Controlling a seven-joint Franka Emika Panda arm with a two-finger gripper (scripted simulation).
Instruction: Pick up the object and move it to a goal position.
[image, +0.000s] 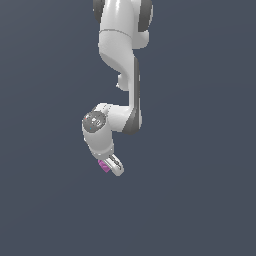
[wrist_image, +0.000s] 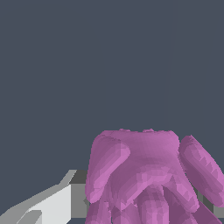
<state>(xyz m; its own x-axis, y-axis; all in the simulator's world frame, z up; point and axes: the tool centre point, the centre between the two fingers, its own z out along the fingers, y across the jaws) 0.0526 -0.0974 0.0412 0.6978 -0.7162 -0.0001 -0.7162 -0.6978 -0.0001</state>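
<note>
The object (image: 104, 166) is a small magenta-purple lumpy blob at the tip of the white arm, in the middle of the exterior view. My gripper (image: 111, 168) points down and toward the exterior view's right, and is shut on the object. In the wrist view the object (wrist_image: 144, 175) fills the space between the fingers, its bumpy lobes pressed against the grey pad of one white finger (wrist_image: 52, 205). The other finger is mostly hidden behind the object. Whether the object touches the floor cannot be told.
The white arm (image: 120, 50) comes down from the top of the exterior view. Around it there is only a flat dark grey-blue ground (image: 200, 200). No goal marker shows in either view.
</note>
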